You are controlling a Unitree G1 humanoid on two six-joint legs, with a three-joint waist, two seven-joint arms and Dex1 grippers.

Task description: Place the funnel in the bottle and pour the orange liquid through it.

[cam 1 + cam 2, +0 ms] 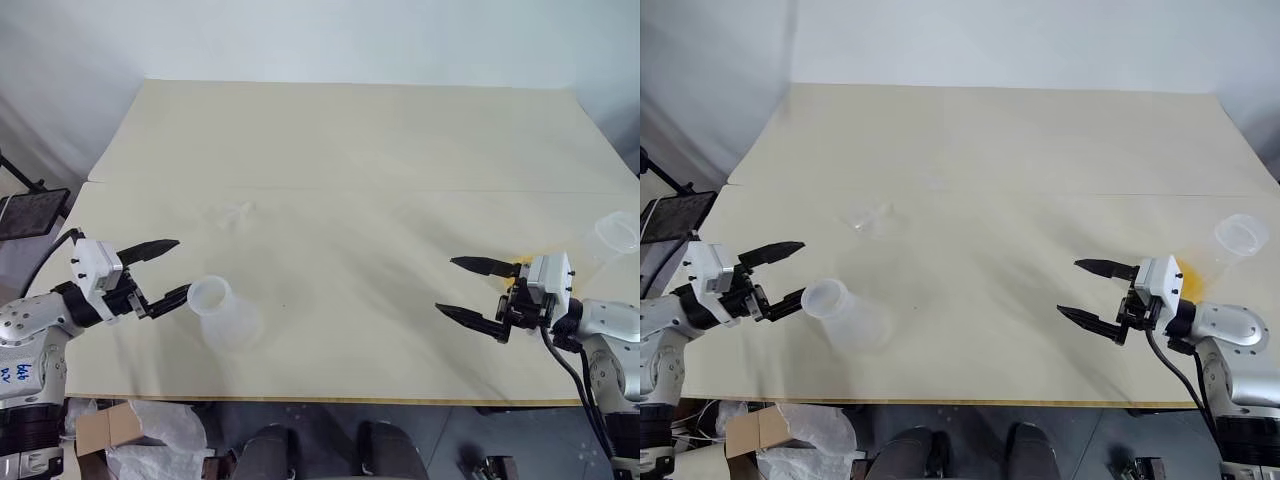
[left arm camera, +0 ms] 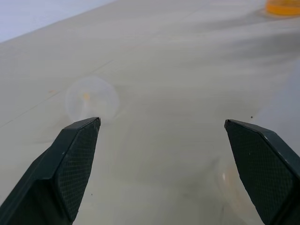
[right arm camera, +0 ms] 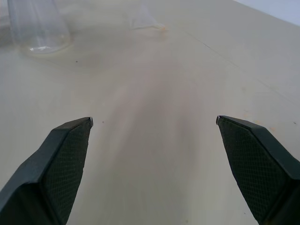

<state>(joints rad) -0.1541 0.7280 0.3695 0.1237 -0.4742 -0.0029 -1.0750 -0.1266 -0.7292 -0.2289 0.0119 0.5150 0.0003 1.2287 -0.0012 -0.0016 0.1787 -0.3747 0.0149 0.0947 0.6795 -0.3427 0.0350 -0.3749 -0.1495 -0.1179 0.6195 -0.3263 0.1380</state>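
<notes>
Frosted bottle (image 1: 222,312): stands just beside my left gripper (image 1: 168,270), not touching.
Funnel (image 1: 232,214): farther back on the table (image 1: 380,150).
Orange liquid (image 1: 1196,272): in flask (image 1: 1238,240) behind my right gripper (image 1: 1086,290).
Both grippers: spread wide, empty.

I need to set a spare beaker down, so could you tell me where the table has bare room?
The far half of the table, beyond the seam, is bare. So is the middle stretch between the bottle and the right gripper. It is tighter by the left gripper, close beside the bottle, with the funnel just beyond, and at the right edge where the orange liquid stands.
</notes>
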